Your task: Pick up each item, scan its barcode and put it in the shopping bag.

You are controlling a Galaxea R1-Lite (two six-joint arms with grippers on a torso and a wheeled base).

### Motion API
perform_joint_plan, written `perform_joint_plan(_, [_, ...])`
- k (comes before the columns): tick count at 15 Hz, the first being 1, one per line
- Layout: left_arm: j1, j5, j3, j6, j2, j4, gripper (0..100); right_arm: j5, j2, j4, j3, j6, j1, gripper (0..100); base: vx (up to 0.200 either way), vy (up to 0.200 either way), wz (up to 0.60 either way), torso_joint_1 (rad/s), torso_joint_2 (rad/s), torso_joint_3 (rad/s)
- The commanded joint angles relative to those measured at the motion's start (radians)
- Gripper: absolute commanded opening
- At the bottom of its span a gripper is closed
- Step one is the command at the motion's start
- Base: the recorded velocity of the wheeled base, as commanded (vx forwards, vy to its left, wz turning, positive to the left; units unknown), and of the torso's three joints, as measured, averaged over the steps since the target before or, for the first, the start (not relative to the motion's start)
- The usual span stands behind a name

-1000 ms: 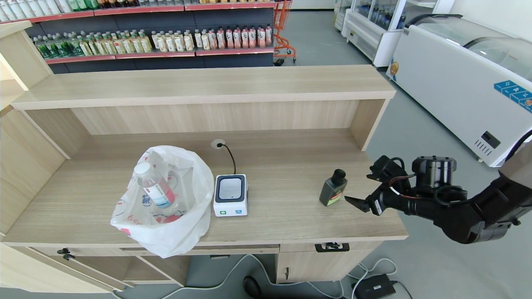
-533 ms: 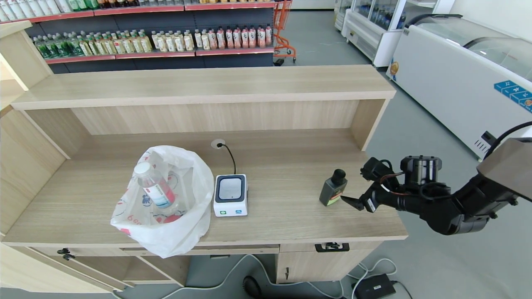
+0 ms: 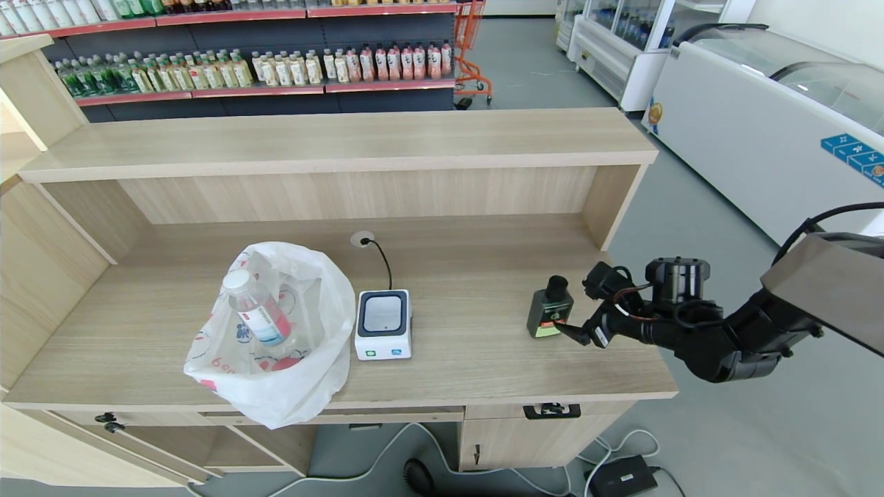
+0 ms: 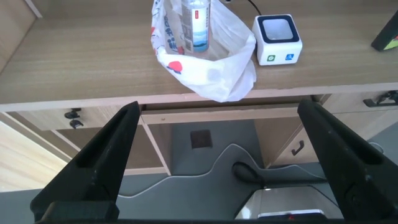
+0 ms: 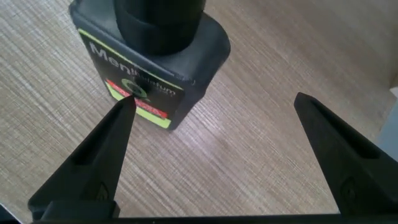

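Note:
A small dark bottle [image 3: 550, 312] with a black cap and a green-red label stands near the counter's right end. My right gripper [image 3: 582, 308] is open just to its right, at bottle height. In the right wrist view the bottle [image 5: 149, 62] sits just beyond the spread fingers [image 5: 93, 168], off to one side of the gap. The white shopping bag [image 3: 276, 345] stands open at the left with a water bottle [image 3: 257, 314] inside. A white barcode scanner [image 3: 383, 323] sits beside the bag. My left gripper [image 4: 219, 106] hangs open in front of the counter's edge, higher than the counter top.
A raised wooden shelf [image 3: 331, 141] runs behind the work surface. The scanner's cable [image 3: 383, 259] leads to a port at the back. The counter's right edge [image 3: 659, 359] lies close to the bottle. White freezers [image 3: 760, 131] stand to the right.
My right gripper has moved left towards the dark bottle. The bottle has shifted slightly left and turned, and now stands straighter.

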Motion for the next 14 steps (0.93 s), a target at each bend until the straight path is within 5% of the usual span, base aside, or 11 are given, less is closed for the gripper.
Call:
perform_joint_plan(1, [0.0,0.0,0.0,0.0,0.0,0.0,100,0.001,0.03,-0.001,-0.024,-0.004,0.012,100,0.0,0.0,0.0,0.0,0.0,0.0])
perform_joint_plan(13, [0.0,0.0,0.0,0.0,0.0,0.0,100,0.038,0.122,-0.008,-0.133,0.046,0.092,100,0.0,0.0,0.0,0.0,0.0,0.0])
perform_joint_plan(14, [0.0,0.0,0.0,0.0,0.001,0.0,100,0.038,0.133,-0.01,-0.148,0.046,0.098,0,0.0,0.0,0.0,0.0,0.0,0.0])
